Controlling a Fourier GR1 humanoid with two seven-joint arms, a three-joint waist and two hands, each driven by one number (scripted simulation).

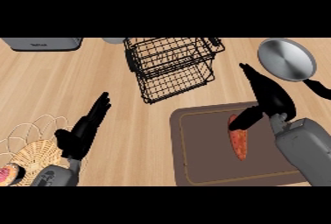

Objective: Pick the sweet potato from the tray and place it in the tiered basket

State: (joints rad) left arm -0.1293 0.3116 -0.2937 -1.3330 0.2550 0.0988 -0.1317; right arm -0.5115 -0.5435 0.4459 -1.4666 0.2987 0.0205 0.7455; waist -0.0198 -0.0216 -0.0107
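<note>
The right hand hovers over the upper right part of the brown tray, its fingers straight and pointing away, its thumb angled down toward the sweet potato; it holds nothing. The sweet potato lies on the tray just below and left of that thumb, whose tip overlaps the potato's upper end. The black wire tiered basket stands beyond the hand, to its left. A grey frying pan sits just to the right of the fingertips. The left hand rests open, fingers up, beside a wicker basket.
</note>
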